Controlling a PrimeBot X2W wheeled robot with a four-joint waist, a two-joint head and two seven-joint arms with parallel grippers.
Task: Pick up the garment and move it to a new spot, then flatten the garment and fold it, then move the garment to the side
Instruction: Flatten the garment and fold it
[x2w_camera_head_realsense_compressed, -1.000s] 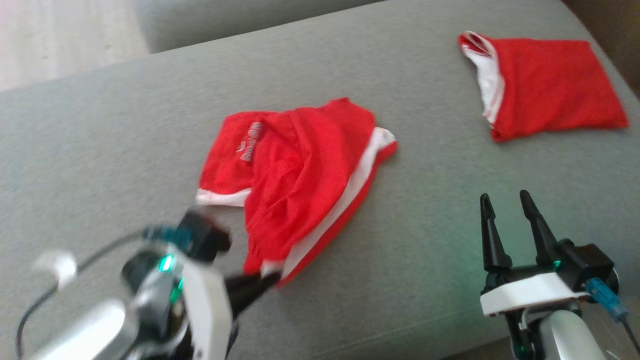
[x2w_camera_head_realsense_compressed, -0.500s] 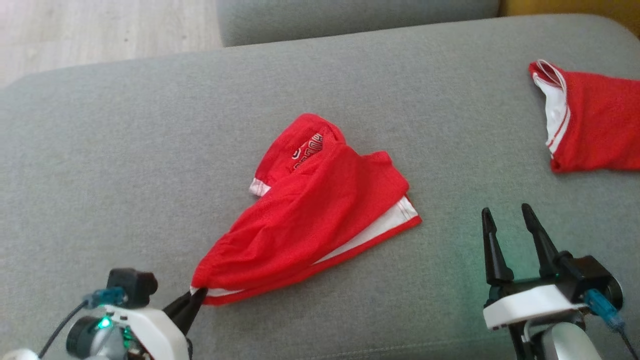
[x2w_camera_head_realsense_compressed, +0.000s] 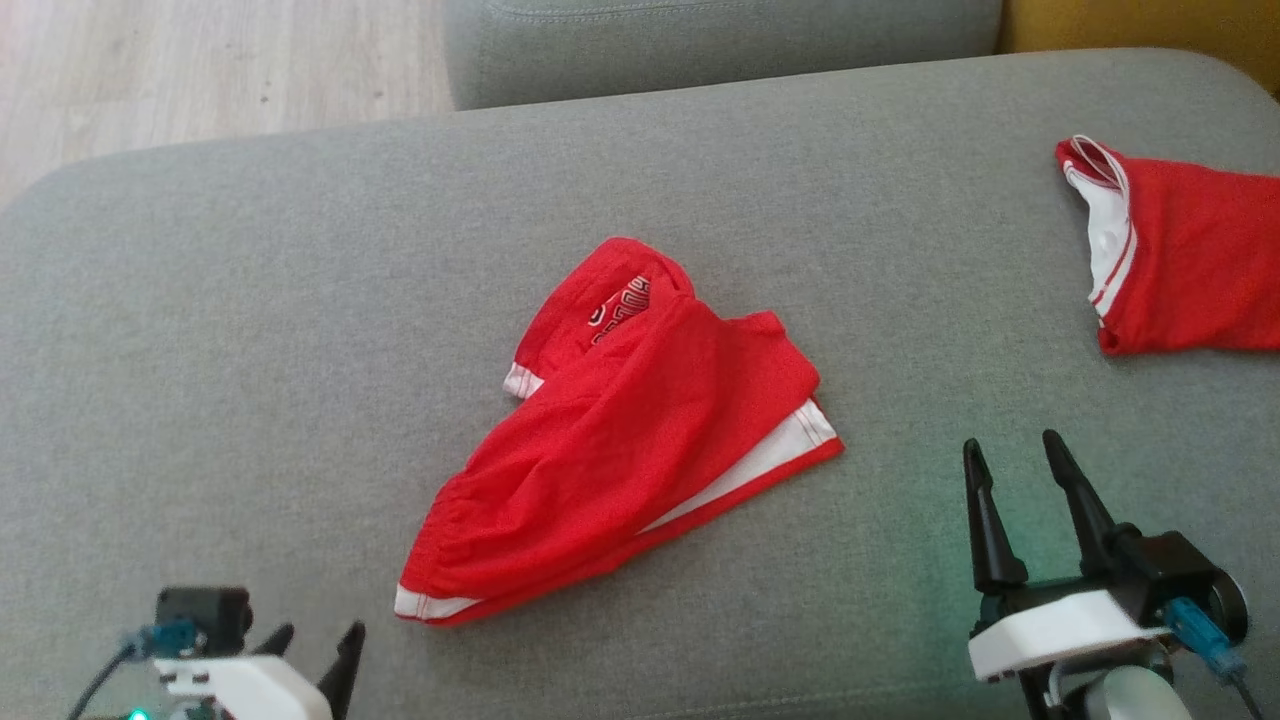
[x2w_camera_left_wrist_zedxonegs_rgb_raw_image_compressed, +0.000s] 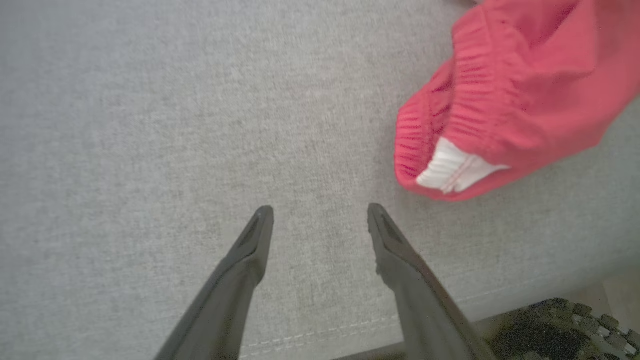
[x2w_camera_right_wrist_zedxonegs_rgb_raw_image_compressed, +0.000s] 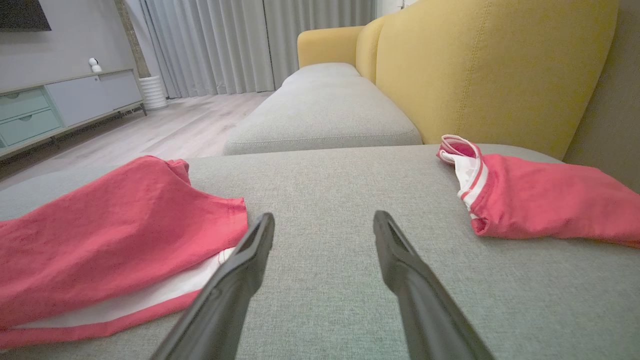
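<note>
A crumpled red garment with white trim lies in the middle of the grey sofa seat, its waistband corner pointing toward the front left. My left gripper stands open at the lower left, just short of that corner and apart from it; the left wrist view shows nothing between its fingers. Over the seat's front right my right gripper is open and empty, and the red garment lies left of its fingers.
A second red garment, folded, lies at the seat's far right. A yellow backrest rises behind it. Another grey cushion adjoins at the back, with wooden floor beyond. The seat's front edge runs near my left gripper.
My left gripper dragged the garment toward the front left, then let go of its corner, opened and drew back. The head camera shifted. My right gripper stayed open.
</note>
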